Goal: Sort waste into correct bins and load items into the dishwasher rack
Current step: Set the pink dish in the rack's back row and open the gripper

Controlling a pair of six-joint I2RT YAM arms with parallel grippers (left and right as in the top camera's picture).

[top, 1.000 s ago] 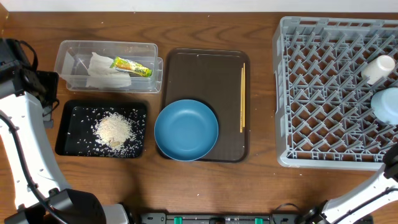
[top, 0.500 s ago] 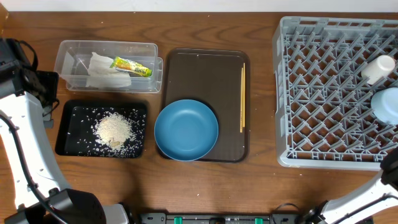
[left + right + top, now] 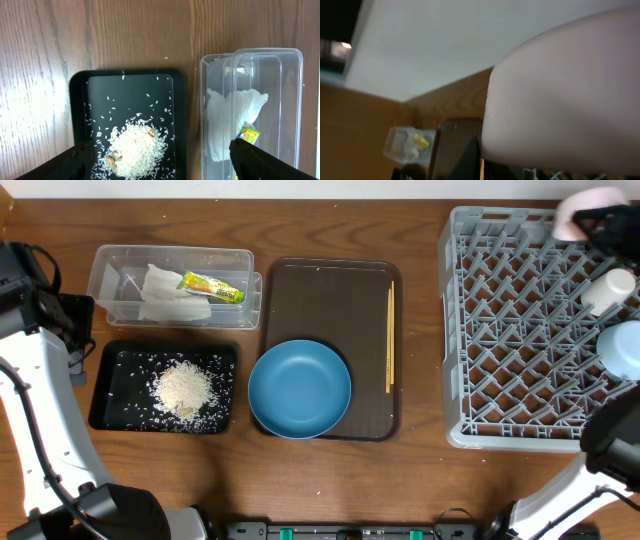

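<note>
**Two of five items racked, a third over the rack**

Pink bowl (image 3: 572, 208) was at the far edge of the dishwasher rack (image 3: 510, 330), over its back right area. It was carried by the right hand (image 3: 598, 220), whose fingers were pressed together, apparently pinching the bowl's rim. In the right wrist view the bowl's pale side filled most of the frame, so the contact itself could not be made out. Whether the bowl touched the pegs could not be told.

White cup (image 3: 610, 288) and light-blue bowl (image 3: 622, 348) sat in the rack along its right side, near each other.

Not yet loaded: dark-blue plate (image 3: 299, 388), resting on the near end of the brown tray (image 3: 330, 300), and the chopsticks (image 3: 390, 338), lying side by side along that tray's right edge.

Waste appeared sorted. Napkin (image 3: 165, 292) and snack wrapper (image 3: 211, 287) lay in the clear container (image 3: 110, 265). Rice crumbs (image 3: 185, 390) were heaped in the black tray (image 3: 100, 415), just in front of it. No loose scraps were noted on the desk (image 3: 420, 480).

Left hand (image 3: 161, 146) hung above both bins, fingers spread wide, holding nothing.

Judgement: sorting complete, loading past halfway. Remaining were setting down the pink bowl, then the plate and chopsticks.
</note>
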